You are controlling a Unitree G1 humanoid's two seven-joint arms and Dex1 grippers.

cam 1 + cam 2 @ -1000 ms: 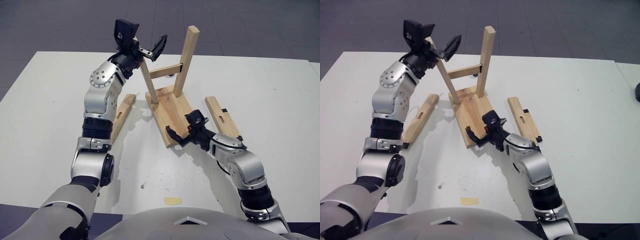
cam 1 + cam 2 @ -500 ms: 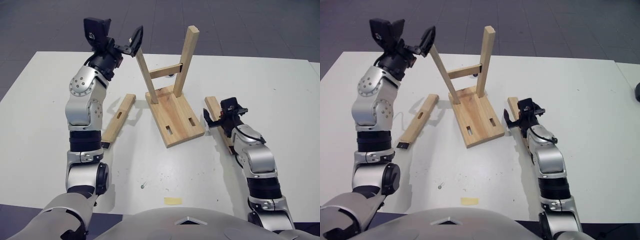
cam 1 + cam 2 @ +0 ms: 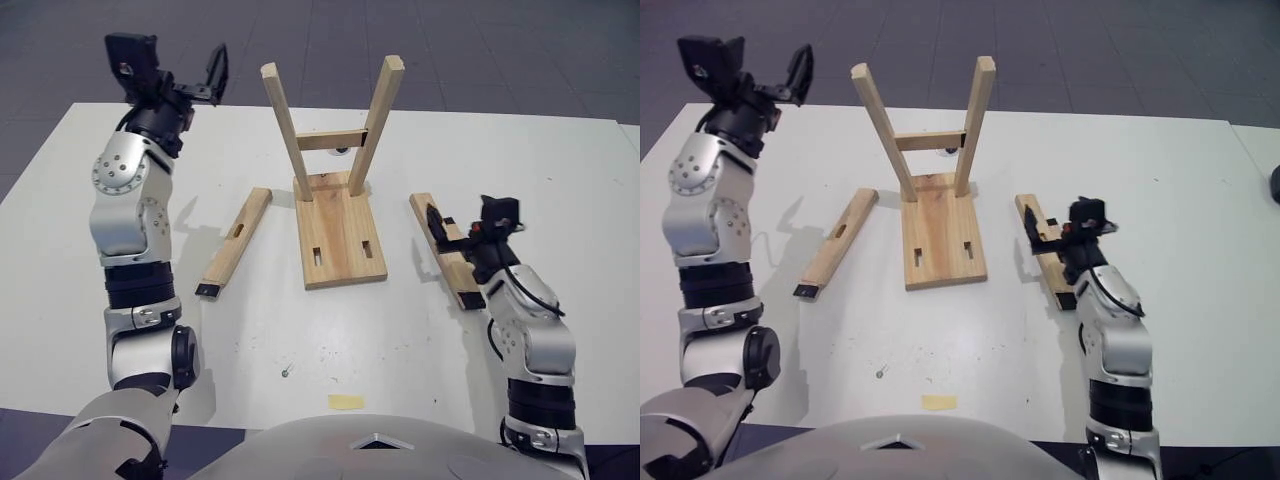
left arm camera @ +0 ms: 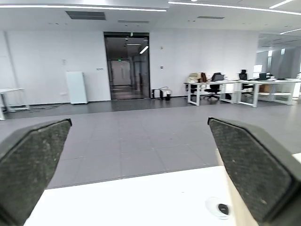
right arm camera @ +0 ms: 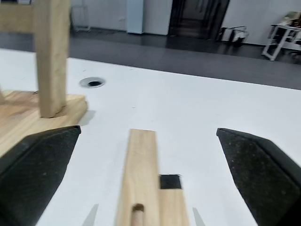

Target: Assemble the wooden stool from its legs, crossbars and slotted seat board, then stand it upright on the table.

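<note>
Seat board (image 3: 340, 240) flat, long axis toward robot, legs (image 3: 286, 130) pointing up; left pincer (image 3: 176, 76), right pincer (image 3: 466, 222) released.

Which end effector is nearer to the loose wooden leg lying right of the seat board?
Right. The right end effector sits low over that light wooden leg, open, not yet around it. The left end effector is raised over the white table's far left side, far from it.

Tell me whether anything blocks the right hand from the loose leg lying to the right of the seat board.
Nothing visible does. The right hand is open directly over that leg, which lies on the table below its jaws.
</note>
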